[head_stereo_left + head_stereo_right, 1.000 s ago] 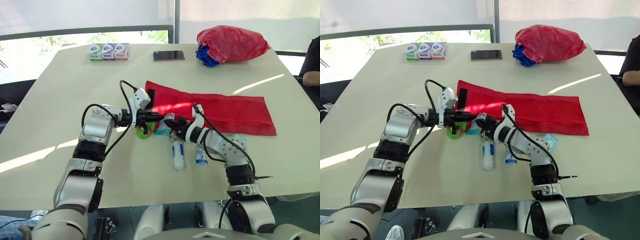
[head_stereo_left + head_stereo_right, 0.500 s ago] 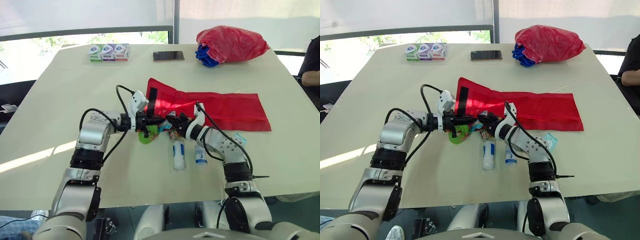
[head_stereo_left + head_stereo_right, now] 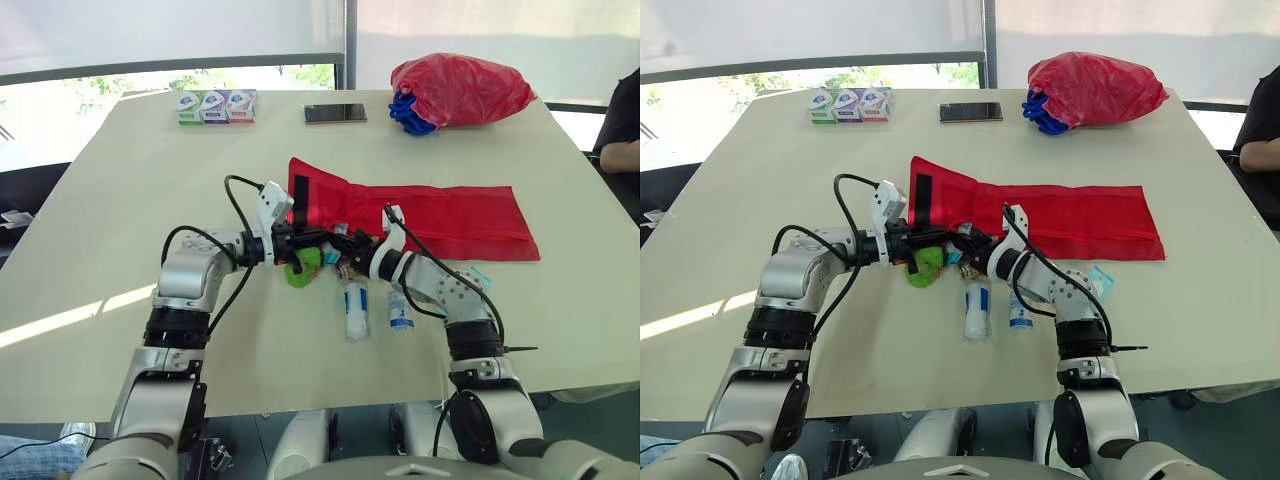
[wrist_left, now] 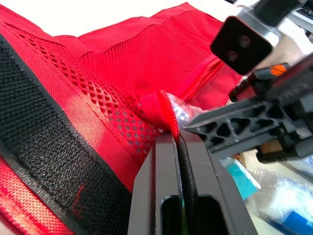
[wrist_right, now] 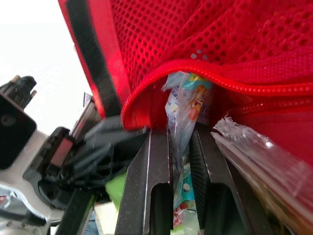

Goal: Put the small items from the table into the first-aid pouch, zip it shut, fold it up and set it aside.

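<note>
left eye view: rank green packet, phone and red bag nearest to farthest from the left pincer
From the left pincer, gripping the pouch:
1. green packet, right beside it.
2. phone, far side, middle.
3. red bag, far right corner.

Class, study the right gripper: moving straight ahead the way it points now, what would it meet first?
Holding a clear packet, the right gripper points at the first-aid pouch's open mouth. It would likely meet the red mesh inside first, though depth is unclear.
</note>
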{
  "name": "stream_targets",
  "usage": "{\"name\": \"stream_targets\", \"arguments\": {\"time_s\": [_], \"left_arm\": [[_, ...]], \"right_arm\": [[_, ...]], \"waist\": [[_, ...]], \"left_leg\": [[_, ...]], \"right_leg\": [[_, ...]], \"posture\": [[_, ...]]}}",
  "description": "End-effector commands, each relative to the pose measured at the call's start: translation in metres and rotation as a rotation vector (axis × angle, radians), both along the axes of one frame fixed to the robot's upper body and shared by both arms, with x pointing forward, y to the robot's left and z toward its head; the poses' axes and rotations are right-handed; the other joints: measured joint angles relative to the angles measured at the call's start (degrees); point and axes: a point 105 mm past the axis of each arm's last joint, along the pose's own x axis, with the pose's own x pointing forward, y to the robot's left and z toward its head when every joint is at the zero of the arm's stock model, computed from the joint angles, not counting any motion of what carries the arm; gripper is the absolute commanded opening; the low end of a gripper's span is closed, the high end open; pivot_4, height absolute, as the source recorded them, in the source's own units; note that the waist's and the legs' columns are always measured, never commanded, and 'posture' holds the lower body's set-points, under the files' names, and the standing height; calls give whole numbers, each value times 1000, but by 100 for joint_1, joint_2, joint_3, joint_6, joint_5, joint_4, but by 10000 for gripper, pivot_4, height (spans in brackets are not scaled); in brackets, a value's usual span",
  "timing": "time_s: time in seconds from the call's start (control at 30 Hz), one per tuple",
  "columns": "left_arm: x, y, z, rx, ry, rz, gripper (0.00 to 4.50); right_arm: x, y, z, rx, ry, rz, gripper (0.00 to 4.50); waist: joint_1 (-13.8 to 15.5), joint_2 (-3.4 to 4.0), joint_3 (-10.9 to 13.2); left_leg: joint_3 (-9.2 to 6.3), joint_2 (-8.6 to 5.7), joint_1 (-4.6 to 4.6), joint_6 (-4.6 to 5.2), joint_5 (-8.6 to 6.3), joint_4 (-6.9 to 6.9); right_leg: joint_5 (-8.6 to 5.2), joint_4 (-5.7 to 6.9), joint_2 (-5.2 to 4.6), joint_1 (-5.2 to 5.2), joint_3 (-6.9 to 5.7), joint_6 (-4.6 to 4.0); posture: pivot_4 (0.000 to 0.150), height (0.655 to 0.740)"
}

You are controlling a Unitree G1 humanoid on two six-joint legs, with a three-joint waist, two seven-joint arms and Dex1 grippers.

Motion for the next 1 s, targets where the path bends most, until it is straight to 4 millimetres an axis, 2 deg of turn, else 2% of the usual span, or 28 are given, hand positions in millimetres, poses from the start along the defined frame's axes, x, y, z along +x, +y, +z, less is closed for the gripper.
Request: {"name": "stream_targets", "arguments": {"time_s": [0.03, 0.13, 0.27, 0.4, 0.53, 0.63, 0.7, 0.73, 0.8, 0.83, 0.87, 1.0], "left_arm": [[-15, -14, 10, -44, -72, -90, 1059], [-15, -7, -4, -13, -47, -51, 1059], [-14, -4, -15, 4, -27, -18, 1059], [-15, -9, -18, -13, -24, -27, 1059], [-13, -16, -11, -58, -22, -36, 1059], [-10, -15, -9, -65, -20, -23, 1059], [-2, -4, -7, -71, -7, 10, 1059], [1, 0, -6, -77, 1, 21, 0], [4, 6, -8, -61, 11, 26, 0], [4, 7, -10, -49, 13, 23, 0], [5, 9, -12, -41, 15, 22, 0], [12, 14, -13, -16, 10, 22, 0]], "right_arm": [[11, 21, 11, 57, 5, -47, 261], [22, 20, 26, 154, -21, -101, 261], [22, 24, 36, 238, -31, -94, 261], [17, 29, 32, 214, -37, -71, 261], [16, 28, 27, 126, -83, -69, 261], [15, 27, 26, 87, -112, -66, 261], [15, 18, 23, 33, -125, -64, 261], [13, 15, 22, 13, -128, -60, 10087], [10, 9, 17, -29, -124, -40, 17551], [8, 7, 16, -53, -133, -32, 22821], [6, 5, 15, -69, -137, -23, 24606], [-1, -3, 15, -124, -154, 0, 24606]], "waist": [[-6, 0, -5], [-4, 3, -27], [-2, 2, -30], [-2, 3, -30], [-1, 4, -30], [3, 6, -29], [14, 7, -28], [16, 7, -28], [9, 8, -28], [6, 8, -28], [7, 8, -28], [9, 8, -27]], "left_leg": [[2, 0, 1, 0, 0, 0], [9, 5, 7, 2, -2, -2], [12, 5, 9, 17, -10, -2], [13, 5, 9, 15, -9, -2], [13, 5, 9, 15, -9, -2], [14, 4, 8, 16, -10, -2], [13, 4, 8, 15, -9, -2], [12, 3, 6, 13, -8, -1], [12, 0, -2, 0, 0, -1], [14, 0, -11, -1, 0, -2], [19, 0, -9, -1, 0, -6], [24, 0, -11, -1, 0, -10]], "right_leg": [[0, 0, 0, 0, 2, 0], [0, 4, -13, 0, 7, 0], [0, 7, -8, 1, 10, 0], [0, 8, -9, -1, 11, 0], [0, 8, -8, -1, 11, 0], [0, 8, -1, -1, 11, 0], [0, 8, 4, -2, 11, 0], [0, 8, 3, -2, 9, 0], [0, 8, 3, -11, 9, 0], [0, 9, 3, -22, 10, 0], [0, 9, 0, -23, 10, 0], [0, 4, -4, -26, 9, 0]], "posture": [[1500, 7400], [1500, 7400], [1500, 7400], [1500, 7400], [1500, 7400], [1500, 7400], [1500, 7400], [1500, 7400], [1500, 7400], [1500, 7400], [1500, 7400], [1500, 7400]]}}
